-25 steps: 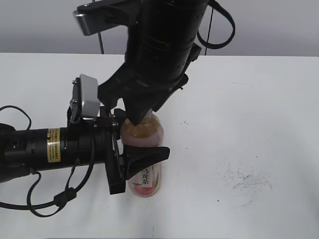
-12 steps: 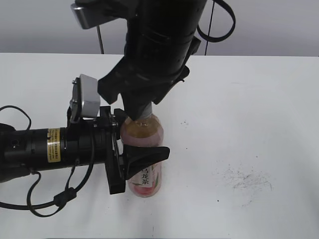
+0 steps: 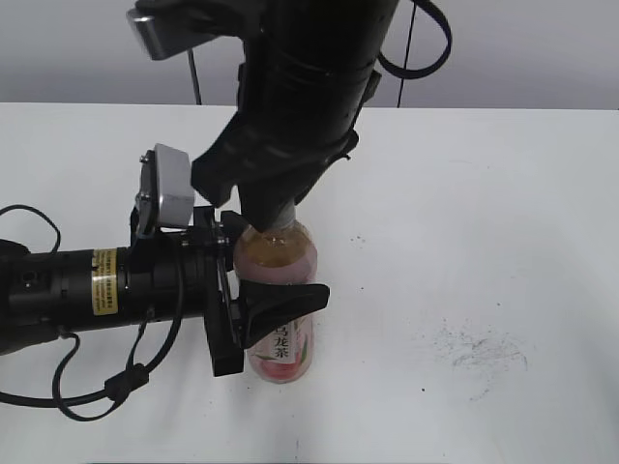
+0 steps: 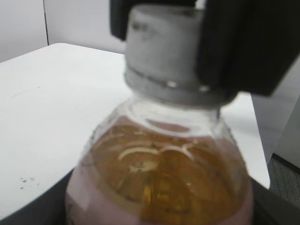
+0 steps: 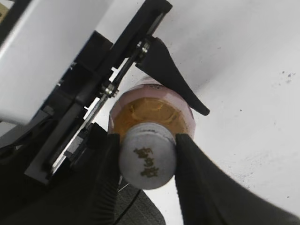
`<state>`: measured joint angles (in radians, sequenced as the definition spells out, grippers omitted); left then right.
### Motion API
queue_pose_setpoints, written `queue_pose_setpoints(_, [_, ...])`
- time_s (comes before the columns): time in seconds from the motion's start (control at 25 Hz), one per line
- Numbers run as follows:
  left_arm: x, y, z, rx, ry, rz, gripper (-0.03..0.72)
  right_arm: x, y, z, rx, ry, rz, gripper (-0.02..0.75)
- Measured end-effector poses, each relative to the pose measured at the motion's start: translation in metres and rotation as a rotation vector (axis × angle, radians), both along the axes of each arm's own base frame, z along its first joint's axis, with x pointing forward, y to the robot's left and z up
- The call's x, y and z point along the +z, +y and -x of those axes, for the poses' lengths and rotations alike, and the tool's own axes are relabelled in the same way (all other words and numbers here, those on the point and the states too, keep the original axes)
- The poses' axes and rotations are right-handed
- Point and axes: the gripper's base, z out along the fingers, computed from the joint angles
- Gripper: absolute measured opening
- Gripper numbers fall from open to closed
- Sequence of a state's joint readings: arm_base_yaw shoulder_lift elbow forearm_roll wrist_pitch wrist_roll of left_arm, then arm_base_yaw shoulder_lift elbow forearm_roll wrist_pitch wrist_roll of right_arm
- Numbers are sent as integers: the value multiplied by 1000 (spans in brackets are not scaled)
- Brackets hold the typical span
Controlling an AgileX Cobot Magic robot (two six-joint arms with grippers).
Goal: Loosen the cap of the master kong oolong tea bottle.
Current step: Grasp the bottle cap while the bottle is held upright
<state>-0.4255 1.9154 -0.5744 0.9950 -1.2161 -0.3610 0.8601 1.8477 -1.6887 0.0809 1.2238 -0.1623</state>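
A master kong oolong tea bottle [image 3: 280, 300] stands upright near the front of a white worktop [image 3: 503, 222], gripped from two sides. The left gripper [image 3: 276, 304] reaches in from the left, level with the worktop, its black fingers [image 3: 290, 302] clamped around the labelled body of the bottle; one finger crosses the front of the pink-white label and hides part of the black characters. The right gripper [image 5: 147, 154] comes down from above and is clenched on the cap [image 5: 147, 154], one dark finger [image 5: 199, 187] pressed against each ribbed side, as the right wrist view shows from overhead, where the small dark logo on the grey-white cap top is plain. In the left wrist view the cap [image 4: 164, 51] and the bottle's shoulder [image 4: 159, 173] fill the frame, blurred and close, with amber tea visible through the clear plastic and the right gripper's black fingers [image 4: 243, 47] covering the cap's upper right. From the exterior camera the cap itself is almost wholly hidden behind the right arm's bulk, and that arm's upper part is cut off by the top edge. Whether the cap has turned on its thread cannot be made out. Faint dark scuffs [image 3: 474, 348] mark the worktop to the bottle's right
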Motion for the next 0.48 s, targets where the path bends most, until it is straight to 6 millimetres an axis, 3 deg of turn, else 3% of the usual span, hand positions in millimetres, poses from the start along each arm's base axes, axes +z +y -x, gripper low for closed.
queue_pose_setpoints(0.16, [0, 0, 0, 1, 0, 0, 445, 0, 0, 0, 198, -53, 21, 272])
queue_pose_setpoints(0.48, [0, 0, 0, -2, -1, -1, 445, 0, 1, 0, 788, -209, 90, 272])
